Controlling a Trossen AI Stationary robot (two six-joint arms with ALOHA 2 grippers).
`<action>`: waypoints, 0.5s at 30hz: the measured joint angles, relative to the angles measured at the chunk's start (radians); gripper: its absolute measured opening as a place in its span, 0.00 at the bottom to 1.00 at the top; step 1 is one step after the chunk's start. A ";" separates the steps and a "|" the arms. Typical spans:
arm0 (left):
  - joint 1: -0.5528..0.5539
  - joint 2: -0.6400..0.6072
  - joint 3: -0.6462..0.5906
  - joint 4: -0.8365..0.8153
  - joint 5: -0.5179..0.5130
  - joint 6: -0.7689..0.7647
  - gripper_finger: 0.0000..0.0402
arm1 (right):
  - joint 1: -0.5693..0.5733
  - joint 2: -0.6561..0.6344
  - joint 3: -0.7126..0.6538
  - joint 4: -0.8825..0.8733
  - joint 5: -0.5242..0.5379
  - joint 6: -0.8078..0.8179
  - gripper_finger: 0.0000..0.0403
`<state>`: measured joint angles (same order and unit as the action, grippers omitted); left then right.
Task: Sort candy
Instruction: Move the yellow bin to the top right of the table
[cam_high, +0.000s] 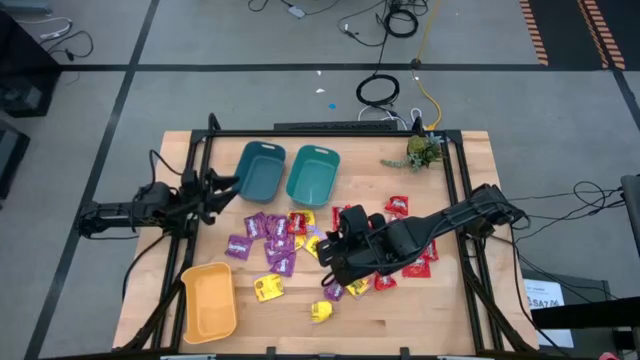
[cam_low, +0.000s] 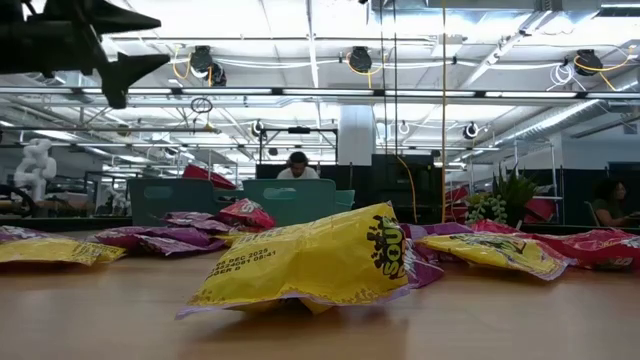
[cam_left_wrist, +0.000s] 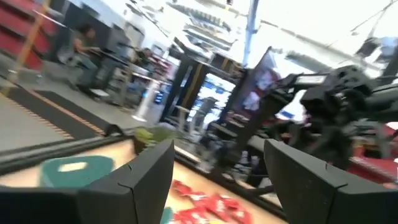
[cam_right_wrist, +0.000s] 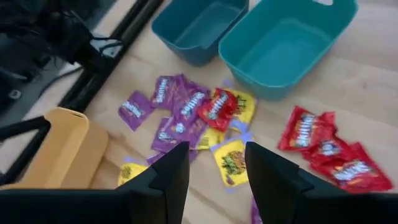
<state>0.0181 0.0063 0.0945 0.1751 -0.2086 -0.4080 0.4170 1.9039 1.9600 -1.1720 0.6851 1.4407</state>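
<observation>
The left gripper (cam_high: 222, 186) waits at the table's left edge, raised and level, its fingers (cam_left_wrist: 140, 180) spread wide and holding nothing, likely parked out of the working arm's way. An orange bin (cam_high: 208, 302) sits at the near left corner, and two teal bins (cam_high: 287, 172) stand side by side at the far edge; all three look empty, so sorting seems barely begun. The candy (cam_high: 275, 240) lies loose across the table's middle: purple mostly left, yellow nearer the front, red to the right. The right gripper (cam_right_wrist: 212, 171) hovers over the pile with fingers parted and empty, apparently lining up a pick
</observation>
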 joint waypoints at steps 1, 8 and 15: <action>0.000 0.000 0.001 0.002 0.015 -0.022 0.64 | 0.000 0.004 0.000 0.009 0.001 0.006 0.36; -0.001 0.021 0.113 -0.280 0.086 -0.058 0.64 | 0.013 0.061 -0.034 0.105 -0.003 0.015 0.36; -0.001 0.215 0.421 -0.905 0.147 -0.190 0.64 | 0.031 0.144 -0.035 0.118 -0.024 0.016 0.36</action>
<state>0.0170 0.2211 0.5153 -0.7295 -0.0614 -0.5976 0.4483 2.0483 1.9255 -1.0544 0.6607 1.4570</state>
